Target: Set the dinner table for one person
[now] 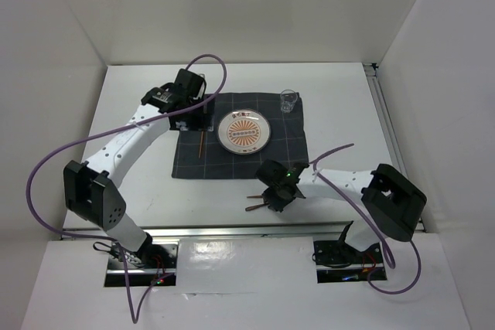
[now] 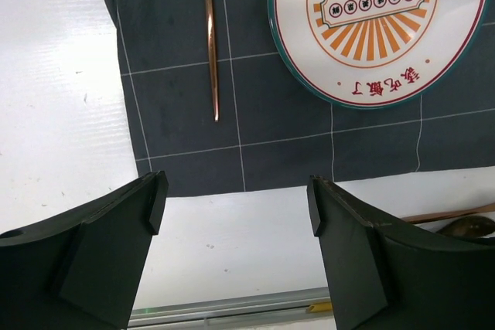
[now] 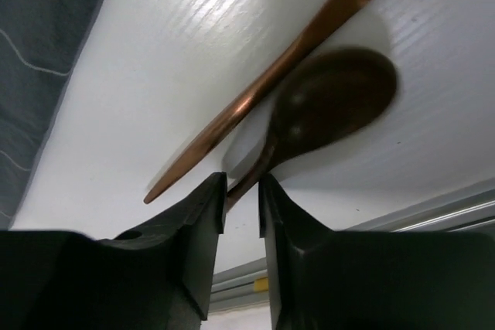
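So the white table [image 1: 340, 90] sits under everything, with a dark gridded cloth [image 1: 186, 164] spread in the middle of it. The left gripper [image 2: 236, 202] hangs over the cloth's left side, jaws spread wide with nothing in them. One chopstick [image 2: 211, 44] lies on the cloth just left of the plate [image 1: 243, 130], and a glass [image 1: 289, 100] sits at the cloth's far right corner. The right gripper [image 3: 241, 191] is down on the bare table near the cloth. Its jaws are narrowed around the spoon [image 3: 332, 106] handle, with a second chopstick [image 3: 309, 44] right alongside. Can't tell if it's actually pinching.
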Robot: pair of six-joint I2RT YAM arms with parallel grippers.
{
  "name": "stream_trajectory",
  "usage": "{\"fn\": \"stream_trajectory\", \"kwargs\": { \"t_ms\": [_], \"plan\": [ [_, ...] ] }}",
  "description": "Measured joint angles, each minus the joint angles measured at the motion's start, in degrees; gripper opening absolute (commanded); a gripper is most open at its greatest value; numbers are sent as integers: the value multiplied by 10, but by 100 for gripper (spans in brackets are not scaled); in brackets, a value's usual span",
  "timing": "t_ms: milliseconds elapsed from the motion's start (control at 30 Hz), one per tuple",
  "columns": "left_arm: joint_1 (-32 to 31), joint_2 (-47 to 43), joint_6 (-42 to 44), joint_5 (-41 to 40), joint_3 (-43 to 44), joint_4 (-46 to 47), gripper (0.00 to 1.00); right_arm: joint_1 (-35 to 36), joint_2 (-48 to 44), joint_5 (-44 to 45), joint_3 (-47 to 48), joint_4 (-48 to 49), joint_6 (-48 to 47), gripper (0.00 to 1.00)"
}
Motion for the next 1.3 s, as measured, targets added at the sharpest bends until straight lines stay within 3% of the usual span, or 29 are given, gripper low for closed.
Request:
{"fn": "stream_trajectory", "kwargs": {
  "t_ms": [167,267,467,567,700,933,1133,1300],
  "plan": [
    [-5,0,0,0,0,0,91,0,0,6,2,-24,27,18],
    [-7,1,0,0,0,-1,91,0,-3,19,8,-62,36,18],
    [-14,13,6,0,1,-11,91,1,-67,59,30,-157,11,7],
    [-14,16,13,0,6,-17,91,-2,-98,95,77,-171,-87,5],
    [-14,15,14,0,21,-21,91,-53,-91,103,170,-142,-311,5],
    [-14,15,15,-1,28,-22,91,-219,74,68,335,-78,-632,2],
    [-14,13,15,-2,28,-27,91,-275,189,8,375,-56,-779,2],
    [-14,9,15,-4,28,-34,91,-298,234,-32,395,-43,-832,2]
  ]
}}
